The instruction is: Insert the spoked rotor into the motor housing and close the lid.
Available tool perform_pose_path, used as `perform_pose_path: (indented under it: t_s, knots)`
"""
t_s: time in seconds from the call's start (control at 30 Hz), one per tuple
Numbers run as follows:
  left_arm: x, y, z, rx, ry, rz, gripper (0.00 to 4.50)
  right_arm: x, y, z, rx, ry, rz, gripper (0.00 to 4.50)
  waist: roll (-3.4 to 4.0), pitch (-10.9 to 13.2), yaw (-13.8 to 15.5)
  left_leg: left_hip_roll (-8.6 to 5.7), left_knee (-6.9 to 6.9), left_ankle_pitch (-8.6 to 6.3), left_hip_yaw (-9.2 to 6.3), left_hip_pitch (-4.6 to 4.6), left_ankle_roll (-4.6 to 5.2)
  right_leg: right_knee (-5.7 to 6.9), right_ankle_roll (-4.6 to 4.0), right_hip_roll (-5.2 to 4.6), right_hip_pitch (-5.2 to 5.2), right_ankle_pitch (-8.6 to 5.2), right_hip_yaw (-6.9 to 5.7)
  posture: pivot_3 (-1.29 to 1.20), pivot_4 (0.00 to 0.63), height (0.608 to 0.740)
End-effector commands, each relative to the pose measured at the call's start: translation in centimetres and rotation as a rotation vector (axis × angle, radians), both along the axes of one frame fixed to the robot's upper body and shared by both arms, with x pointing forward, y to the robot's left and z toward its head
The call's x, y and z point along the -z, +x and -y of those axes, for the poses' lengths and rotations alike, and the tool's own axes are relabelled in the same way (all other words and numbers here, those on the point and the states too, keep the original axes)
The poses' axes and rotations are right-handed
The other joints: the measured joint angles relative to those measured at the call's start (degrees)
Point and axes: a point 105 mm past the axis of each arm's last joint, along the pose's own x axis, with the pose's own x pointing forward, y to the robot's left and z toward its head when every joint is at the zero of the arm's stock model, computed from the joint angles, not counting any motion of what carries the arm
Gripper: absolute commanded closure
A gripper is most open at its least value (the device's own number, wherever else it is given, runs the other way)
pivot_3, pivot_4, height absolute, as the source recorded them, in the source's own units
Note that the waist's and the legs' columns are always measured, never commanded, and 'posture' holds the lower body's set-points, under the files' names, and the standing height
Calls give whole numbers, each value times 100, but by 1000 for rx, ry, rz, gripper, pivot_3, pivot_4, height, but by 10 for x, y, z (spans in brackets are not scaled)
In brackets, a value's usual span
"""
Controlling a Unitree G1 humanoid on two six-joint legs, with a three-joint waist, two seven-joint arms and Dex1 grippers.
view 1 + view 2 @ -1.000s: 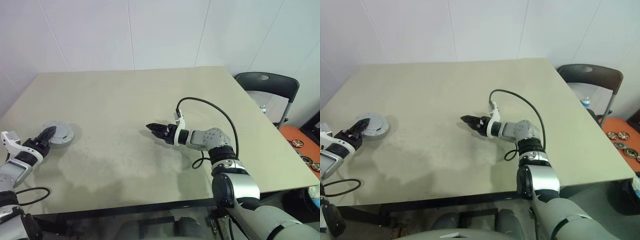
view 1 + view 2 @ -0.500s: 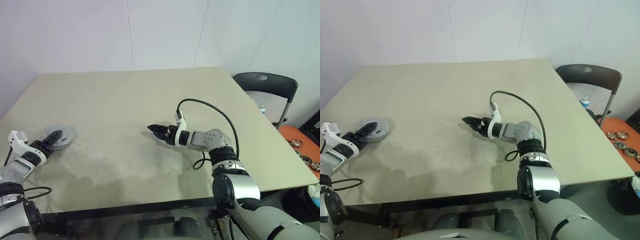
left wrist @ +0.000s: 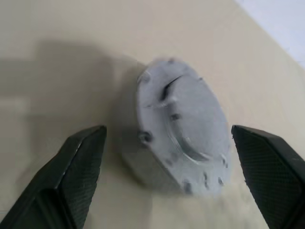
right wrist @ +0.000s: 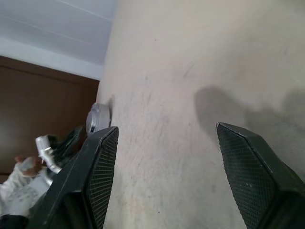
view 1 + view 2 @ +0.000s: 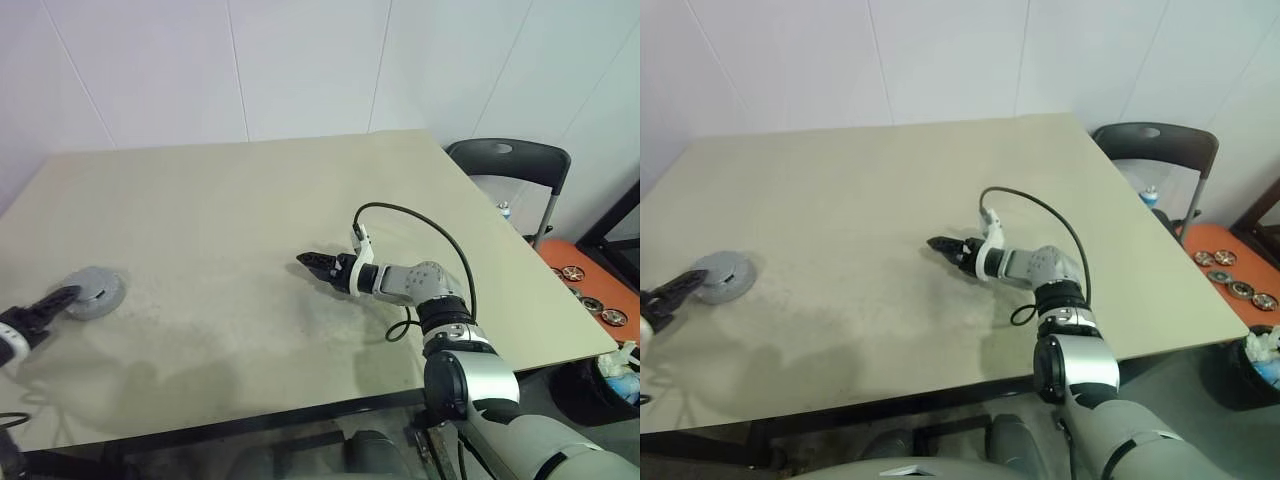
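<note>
On table (image 5: 250, 200), near its left edge: closed motor housing lies flat.
Left gripper (image 5: 55, 300) just beside housing, fingers apart, not touching; right gripper (image 5: 312, 263) mid-table, fingers apart, empty; chair (image 5: 510, 165) beyond table's right edge.

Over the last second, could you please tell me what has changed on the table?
The left gripper has opened, let go of the closed grey motor housing and drawn back from it toward the table's near-left edge. The housing rests in place. The right gripper stayed open, empty, mid-table.

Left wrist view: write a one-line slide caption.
Open left hand facing the closed grey motor housing on the beige table.
</note>
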Motion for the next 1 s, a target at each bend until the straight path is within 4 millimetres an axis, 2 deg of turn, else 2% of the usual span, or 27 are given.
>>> perform_pose_path:
  t_s: [0.03,0.13,0.27,0.37,0.43,0.53,0.63,0.7,0.8,0.9,1.0]
  knots:
    - [-40,-14,-24,-29,115,57,27,-6,2,-4,-3,22,24,1069,6,4,20,0,0,-1,0,0,-2,-1,-1,-1,0,0,0,0,0,740]
    - [-68,-17,-29,7,184,94,27,-7,0,-7,-21,33,25,1069,9,6,49,-1,1,-2,0,0,-4,-3,-2,-5,1,-1,0,0,0,740]
    - [-89,2,-8,171,257,125,27,-20,-7,-13,-102,62,62,1069,5,3,94,-6,6,-2,1,0,-5,-7,-4,-11,8,-1,-2,0,0,740]
    - [-101,30,33,376,278,159,27,-47,-12,-14,-195,104,161,1069,2,1,151,-6,9,-2,2,-2,-4,-5,-5,-10,7,0,-2,0,0,740]
    - [-96,44,65,545,316,141,27,-66,-12,-11,-222,120,240,1069,6,2,190,-7,8,-2,3,-4,-4,-4,-3,-9,6,1,-2,0,0,740]
    - [-85,54,101,726,350,112,27,-89,-12,-8,-262,139,314,1069,2,-1,174,-11,8,-1,6,-3,-2,-2,-2,-9,6,1,-2,0,0,740]
    - [-78,62,137,906,369,114,27,-113,-21,-4,-356,130,401,1069,-9,-8,167,-6,8,7,10,-4,13,0,-1,-2,1,2,-3,0,0,740]
    - [-77,64,150,969,381,116,27,-118,-26,-3,-396,117,430,1069,-13,-11,163,-2,7,9,11,-4,16,3,-1,3,-2,2,-3,0,0,740]
    - [-79,65,191,1143,387,144,27,-123,-34,3,-473,71,515,1069,-12,-10,185,2,8,10,11,-4,17,5,0,10,-1,2,-4,0,0,740]
    - [-86,70,217,1222,390,194,27,-114,-39,6,-545,-22,613,1069,-10,-9,206,-4,28,9,11,-4,22,4,3,23,14,2,-11,0,0,740]
    - [-85,71,232,1275,423,226,27,-106,-44,4,-604,-81,698,1069,-13,-10,188,-4,47,8,10,5,27,2,12,36,35,6,-11,0,0,740]
